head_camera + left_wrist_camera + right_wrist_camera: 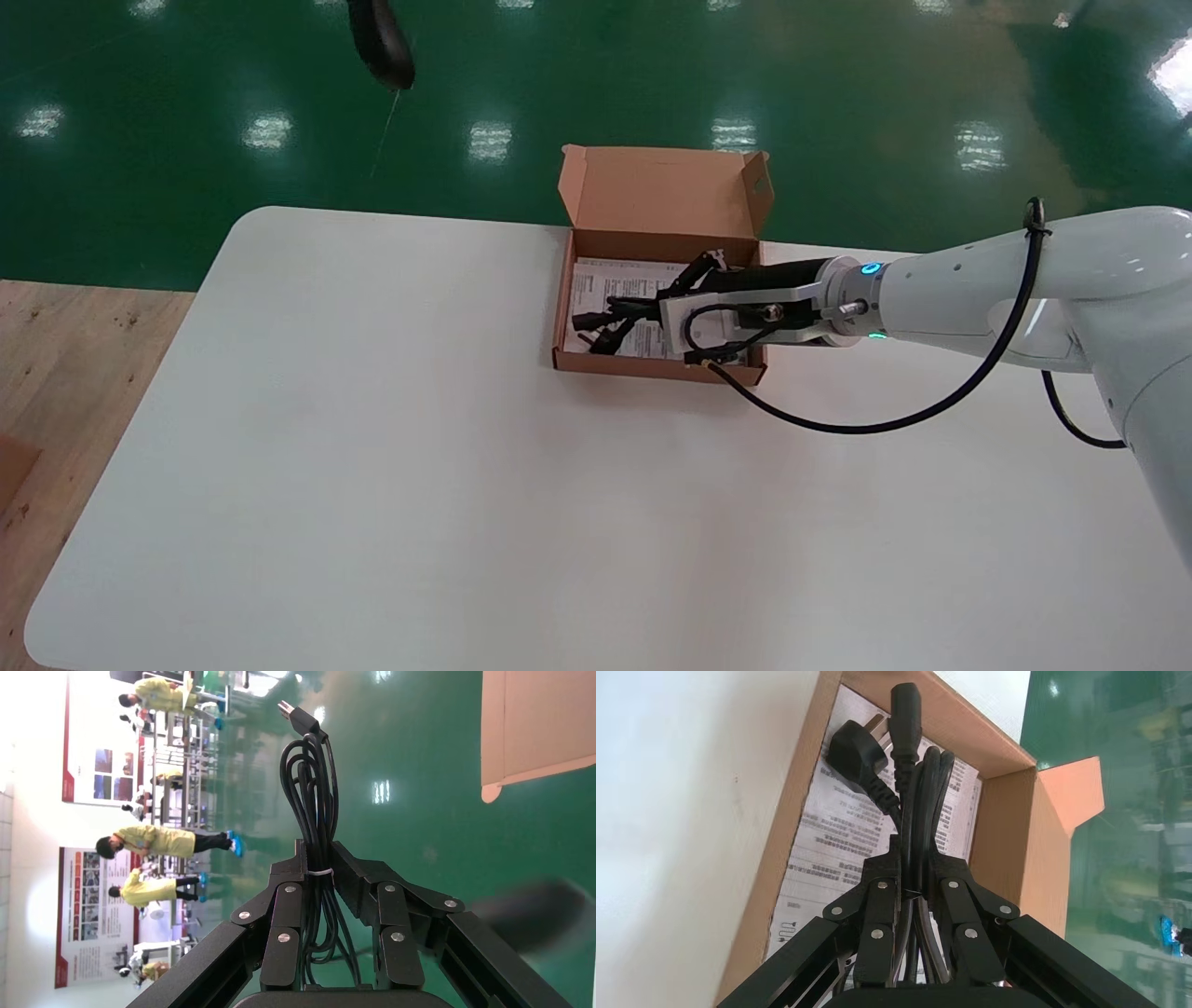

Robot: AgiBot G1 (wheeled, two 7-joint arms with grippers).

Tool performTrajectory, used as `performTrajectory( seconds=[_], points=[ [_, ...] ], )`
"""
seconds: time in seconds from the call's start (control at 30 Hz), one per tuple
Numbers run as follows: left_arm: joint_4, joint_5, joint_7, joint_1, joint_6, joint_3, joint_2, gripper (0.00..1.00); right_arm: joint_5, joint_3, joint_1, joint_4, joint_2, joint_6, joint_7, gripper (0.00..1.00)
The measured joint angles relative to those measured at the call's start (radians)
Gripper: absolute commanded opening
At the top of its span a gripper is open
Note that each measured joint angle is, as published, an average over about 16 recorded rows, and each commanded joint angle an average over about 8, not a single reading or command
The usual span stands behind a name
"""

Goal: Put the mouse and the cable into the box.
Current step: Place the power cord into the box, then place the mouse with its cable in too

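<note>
You are at the cable step. Your right gripper [914, 864] reaches in from the right side of the desk [372, 419] and is inside the box [652, 365], which stands open at the far edge of the desk, near its middle. The jaws are clenched on the cable [916, 790], a thick black bundle with two plugs at its free end. The bundle lies over the paper [828, 846] on the box floor, and its plugs point to the left wall of the box. I cannot tell whether the bundle already rests on the paper or hangs just above it.

Your left gripper [318, 860] is raised over the green floor, away from the desk. It is clamped on a thin coiled cord [313, 790] that ends in a flat plug [299, 716]. I judge this to be the cord of the mouse. A dark oval shape [382, 47] beyond the far left corner of the desk is probably the mouse itself, but I cannot be sure. It is not in the box.

I think the next move is a release. Lower the bundle until it sits on the paper, open the right jaws, then lift the arm up and out without dragging the cable or pushing the box wall. After that, the left arm needs to bring the mouse to the box.
</note>
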Motion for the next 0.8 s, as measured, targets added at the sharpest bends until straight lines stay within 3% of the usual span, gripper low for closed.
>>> performTrajectory(
  seconds=[0.37, 0.6, 0.8],
  points=[
    [0.082, -0.022, 0.043, 0.051, 0.043, 0.017, 0.103, 0.00, 0.021, 0.006, 0.036, -0.013, 0.042, -0.045, 0.013, 1.00],
    [0.220, -0.063, 0.124, 0.098, 0.009, 0.012, 0.229, 0.00, 0.066, 0.038, 0.123, -0.030, 0.179, -0.132, 0.020, 1.00],
    [0.241, -0.125, 0.160, 0.175, -0.065, 0.023, 0.304, 0.00, 0.089, 0.056, 0.209, -0.051, 0.332, -0.199, 0.019, 1.00]
  ],
)
